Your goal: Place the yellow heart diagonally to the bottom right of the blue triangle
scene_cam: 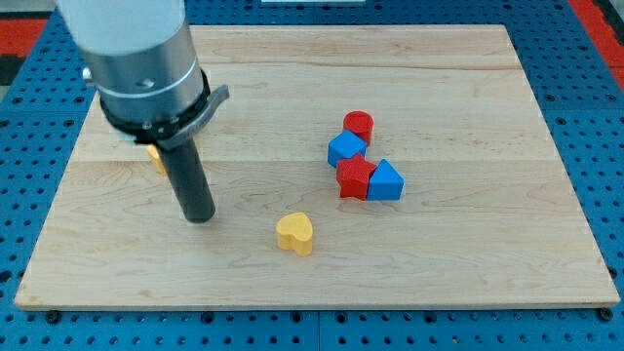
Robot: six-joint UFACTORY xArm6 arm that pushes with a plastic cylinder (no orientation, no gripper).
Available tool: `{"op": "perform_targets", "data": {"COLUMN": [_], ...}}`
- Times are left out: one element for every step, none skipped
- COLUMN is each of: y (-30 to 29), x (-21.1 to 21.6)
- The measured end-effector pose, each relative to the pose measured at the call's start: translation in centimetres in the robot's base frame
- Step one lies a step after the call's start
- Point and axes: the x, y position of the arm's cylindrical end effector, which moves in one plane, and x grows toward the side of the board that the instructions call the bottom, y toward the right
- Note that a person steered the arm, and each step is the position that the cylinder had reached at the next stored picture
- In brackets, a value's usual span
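A wooden board on a blue pegboard is seen from above and in front. Nearest the viewer, low and just left of centre, the yellow heart lies alone on bare wood, touching nothing. At about ten o'clock from it, near but apart, my tip rests on the board; no claw is fitted to this rod, so nothing is open, shut or gripping, and the heart can only be pushed. The tip's place to the heart's left seems suited to a push towards the view's right, where the target lies. Behind the rod, at its eleven o'clock, a second yellow block is mostly hidden and its shape cannot be told. Farther back and right of centre, four blocks are packed together: the blue triangle, a red block touching it at nine o'clock, a blue block behind that, and a red cylinder farthest. The heart lies at about eight o'clock from the triangle, so the goal spot at the triangle's five o'clock is judged not yet reached.
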Motion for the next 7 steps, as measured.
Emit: {"op": "perform_targets", "data": {"y": [1.7,9.1,17.9,21.4,17.7,15.8,15.8], "x": [2.1,1.2,0.1,0.1,0.1,0.4,2.5]}}
